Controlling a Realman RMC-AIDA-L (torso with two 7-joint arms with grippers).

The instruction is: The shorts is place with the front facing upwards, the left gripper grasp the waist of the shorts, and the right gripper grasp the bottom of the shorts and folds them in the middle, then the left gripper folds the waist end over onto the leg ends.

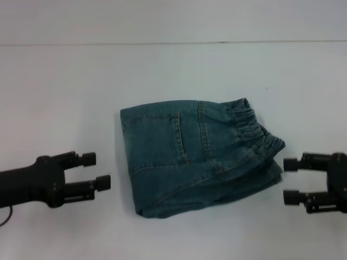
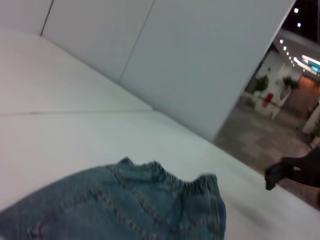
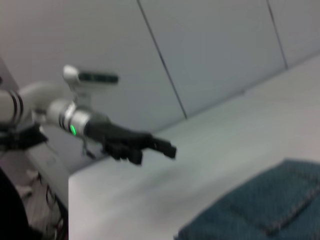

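The blue denim shorts (image 1: 198,157) lie folded into a compact bundle in the middle of the white table (image 1: 173,70), with the elastic waist (image 1: 252,127) on top at the right. My left gripper (image 1: 100,170) hovers open to the left of the bundle, a short gap from its folded edge. My right gripper (image 1: 290,180) is open just right of the waist end, holding nothing. The left wrist view shows the shorts (image 2: 125,205) and the right gripper (image 2: 275,175) beyond them. In the right wrist view the shorts (image 3: 265,210) lie near, with the left gripper (image 3: 167,148) farther off.
The table's far edge (image 1: 173,43) meets a pale wall. Bare white tabletop surrounds the shorts on all sides.
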